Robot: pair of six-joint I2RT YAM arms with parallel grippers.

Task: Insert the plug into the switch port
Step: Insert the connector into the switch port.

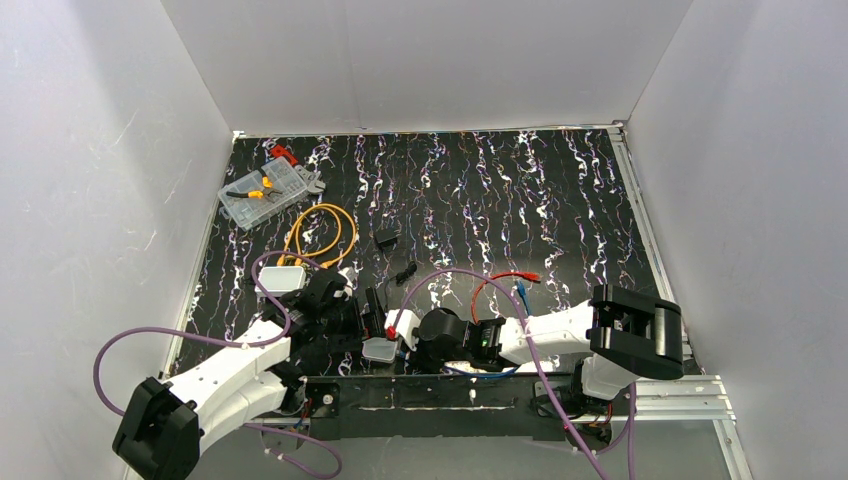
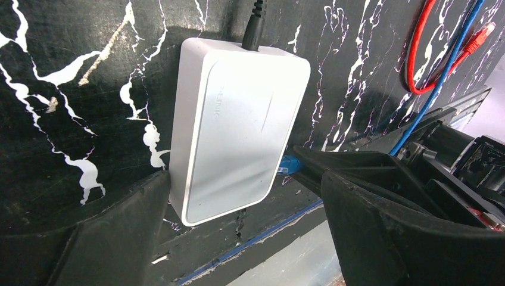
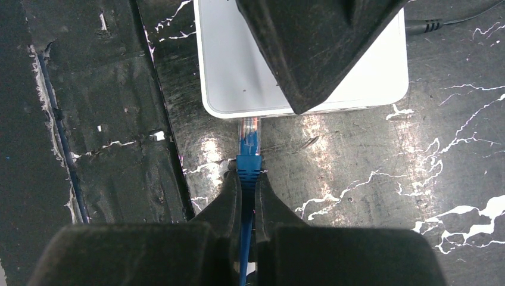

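Top view: the switch [image 1: 380,349] lies between the two wrists.

Left wrist view: the left gripper [image 2: 229,173] is fully released, its fingers straddling the switch.

Right wrist view: the right gripper [image 3: 248,179] is clenched on the plug [image 3: 249,146] by its blue boot. The plug's tip meets the switch port [image 3: 250,118].

Step in hand: insertion, probably not yet seated.

Next move: push the plug straight toward the switch, keeping it aligned.

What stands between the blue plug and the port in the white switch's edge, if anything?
Nothing visible. The plug, pinched by the right gripper, has its clear tip at the switch edge. The left arm's finger hangs over the switch, off that path.
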